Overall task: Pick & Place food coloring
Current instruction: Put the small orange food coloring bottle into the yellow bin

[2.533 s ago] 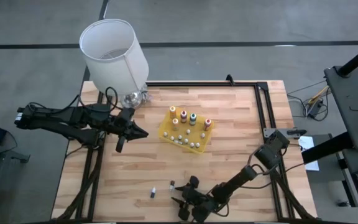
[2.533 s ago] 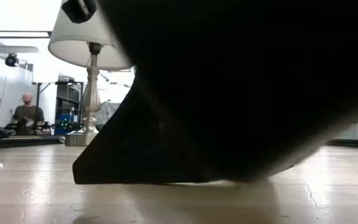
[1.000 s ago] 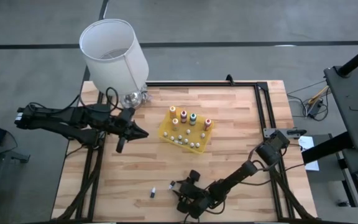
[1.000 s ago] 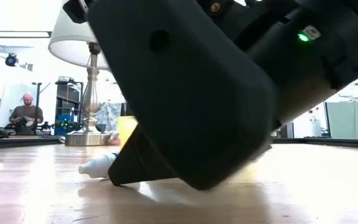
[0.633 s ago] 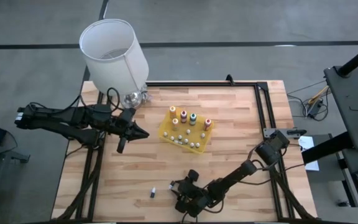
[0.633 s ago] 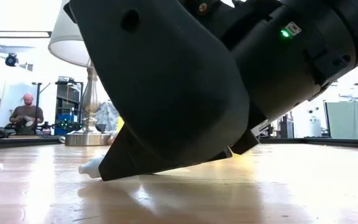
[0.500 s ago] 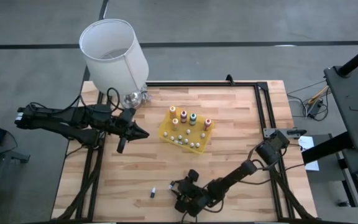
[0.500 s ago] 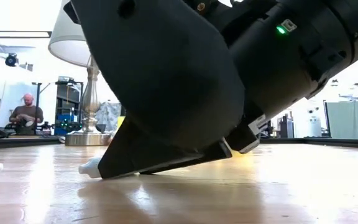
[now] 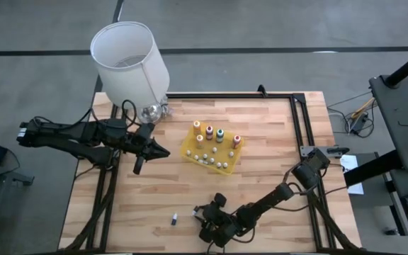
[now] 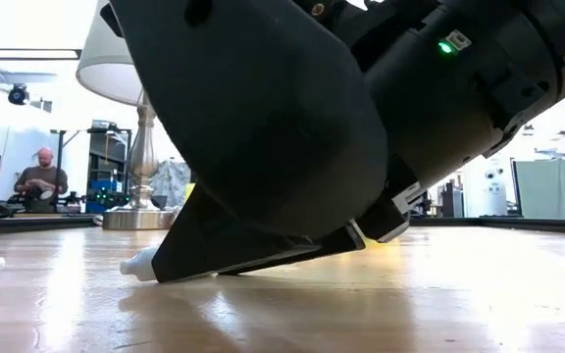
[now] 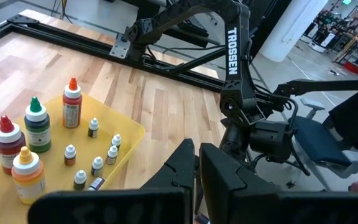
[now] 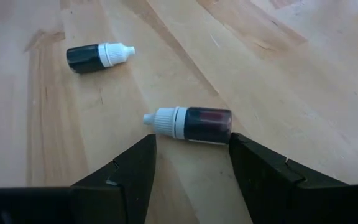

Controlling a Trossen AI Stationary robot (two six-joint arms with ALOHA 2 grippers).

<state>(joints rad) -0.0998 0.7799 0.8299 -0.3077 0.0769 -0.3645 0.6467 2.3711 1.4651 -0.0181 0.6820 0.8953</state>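
Two small dark vials (image 12: 194, 125) lying loose on wooden table (image 12: 278, 74); nearer one sitting between right gripper's (image 12: 191, 163) parted jaws, ungrasped; left gripper (image 11: 197, 168) waiting closed beside yellow plastic tray (image 11: 126, 134).

Right end effector (image 12: 191, 163) advanced from table edge, lowered open around dark-red vial (image 12: 194, 124).

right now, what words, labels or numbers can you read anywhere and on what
"TROSSEN": white letters running down the right arm, seen from the left wrist view.
Labels on the food coloring bottles in the yellow tray: too small to read.
Nothing else readable.
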